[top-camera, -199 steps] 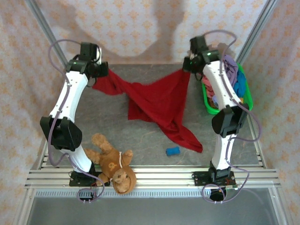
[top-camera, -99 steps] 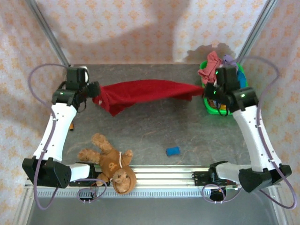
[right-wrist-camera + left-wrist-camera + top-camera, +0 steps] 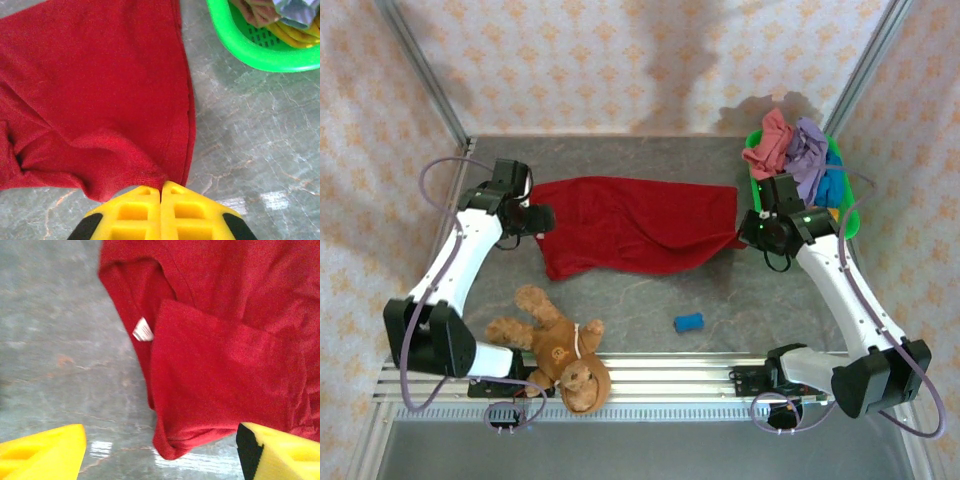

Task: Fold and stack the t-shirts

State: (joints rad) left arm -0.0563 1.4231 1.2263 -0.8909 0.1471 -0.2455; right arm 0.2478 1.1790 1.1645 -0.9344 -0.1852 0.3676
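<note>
On the left, the left gripper has just let go: its yellow jaws now stand wide apart, well above the table, with the nearest corner of the dark red t-shirt lying loose between them. A second ago that shirt hung stretched in the air between the two arms. Now it lies spread across the middle of the table, its near edge rumpled. At the shirt's right end, the right gripper has its jaws closed together, still pinching the hem. Just right of it, the green basket holds the other t-shirts in a heap. The shirt looks laid out and ready to smooth, and folding has not begun.
</note>
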